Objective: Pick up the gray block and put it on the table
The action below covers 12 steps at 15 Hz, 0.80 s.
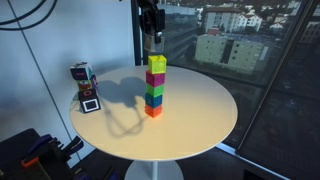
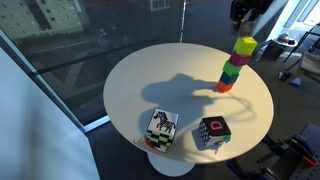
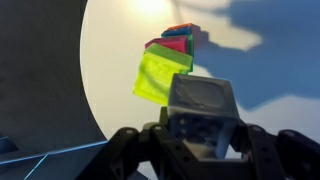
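In the wrist view my gripper is shut on the gray block, which sits between the two dark fingers. Below it and to the left is the stack of coloured cubes, yellow on top, standing on the round cream table. In both exterior views the gripper hangs just above the stack. The gray block itself can be made out there too.
Two patterned toy cubes stand near the table edge: a zebra-print one and a dark one with a red mark. They also show as a multicoloured toy and a cube. Glass walls stand on one side of the table.
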Each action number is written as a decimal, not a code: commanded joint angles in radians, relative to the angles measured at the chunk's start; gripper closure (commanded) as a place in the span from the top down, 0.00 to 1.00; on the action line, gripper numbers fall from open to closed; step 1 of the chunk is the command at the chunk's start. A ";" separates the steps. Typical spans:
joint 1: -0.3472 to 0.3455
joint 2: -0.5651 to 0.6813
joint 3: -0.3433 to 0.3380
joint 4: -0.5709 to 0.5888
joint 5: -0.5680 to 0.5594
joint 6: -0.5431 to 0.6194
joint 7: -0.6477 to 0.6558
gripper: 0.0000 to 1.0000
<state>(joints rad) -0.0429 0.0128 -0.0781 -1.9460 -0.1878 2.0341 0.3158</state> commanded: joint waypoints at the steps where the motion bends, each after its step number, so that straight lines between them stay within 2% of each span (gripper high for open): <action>1: -0.002 -0.044 0.011 -0.037 0.035 -0.011 -0.055 0.29; 12: 0.022 -0.111 0.058 -0.117 0.023 0.010 -0.039 0.29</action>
<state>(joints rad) -0.0238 -0.0600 -0.0312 -2.0280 -0.1746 2.0350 0.2870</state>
